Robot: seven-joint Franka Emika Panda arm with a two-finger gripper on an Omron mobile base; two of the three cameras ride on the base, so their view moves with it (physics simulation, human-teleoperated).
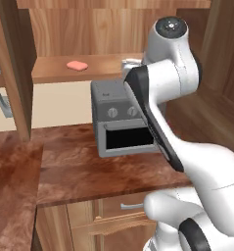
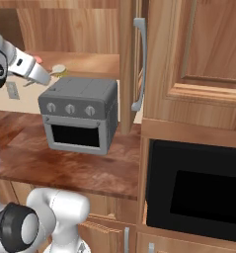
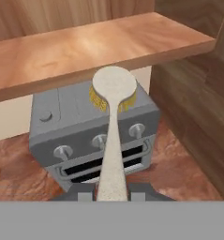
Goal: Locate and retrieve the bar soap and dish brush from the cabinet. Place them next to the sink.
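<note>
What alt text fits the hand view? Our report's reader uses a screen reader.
The gripper is shut on the dish brush, whose pale handle runs up to a round head with yellow bristles. Below it a grey toaster oven stands on the counter, under the cabinet's plank shelf.

No readable text, labels, brands or numbers on any surface.
</note>
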